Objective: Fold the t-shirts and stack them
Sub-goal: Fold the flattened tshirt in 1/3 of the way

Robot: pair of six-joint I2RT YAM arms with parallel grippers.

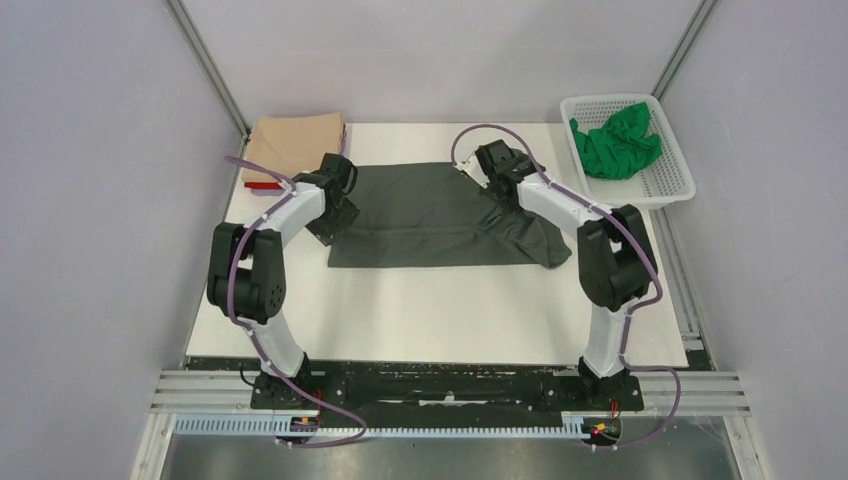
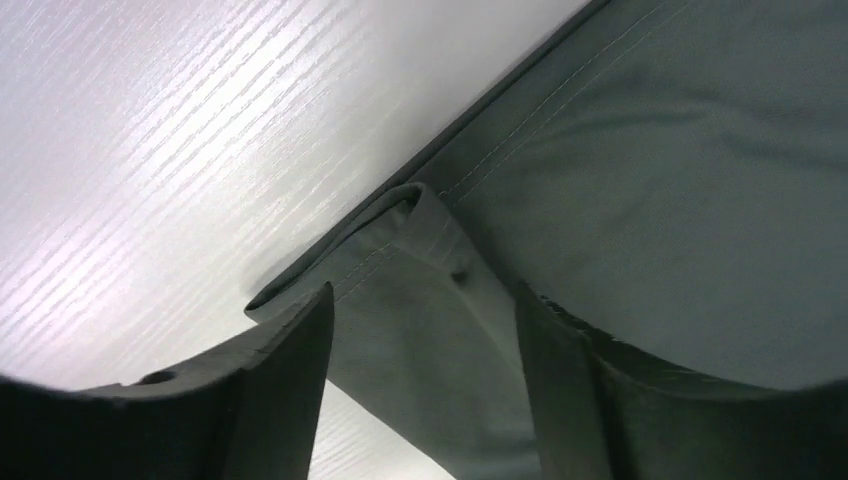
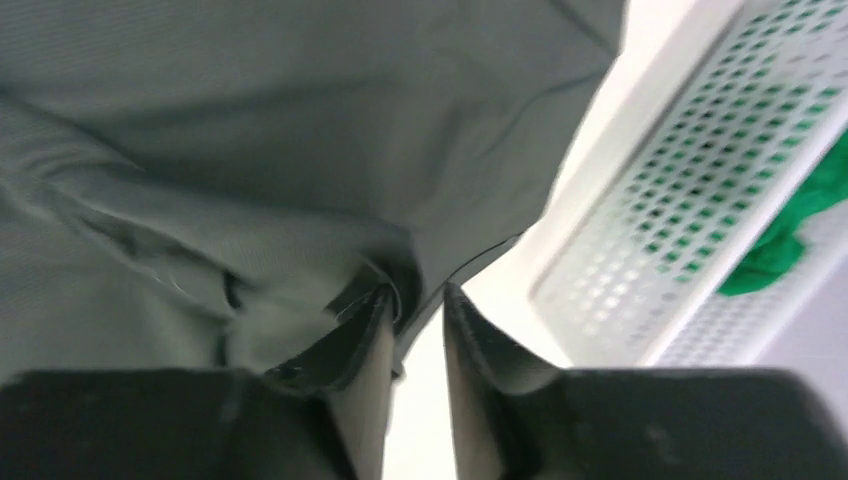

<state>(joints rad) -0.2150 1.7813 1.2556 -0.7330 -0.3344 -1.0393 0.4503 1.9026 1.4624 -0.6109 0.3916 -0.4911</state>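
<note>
my left gripper was spread around the hem of the dark grey cloth t-shirt; my right gripper, i couldn't tell. a shallow pinch might slip.

The dark grey t-shirt is matt cloth (hem stitched), the table sheeny wood-grain, the basket plastic mesh.

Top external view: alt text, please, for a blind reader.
A dark grey cloth t-shirt lies spread on a white table, the left gripper at its left edge and the right gripper at its bunched right end. A folded tan t-shirt sits far left; a white mesh basket far right holds a green t-shirt.
</note>
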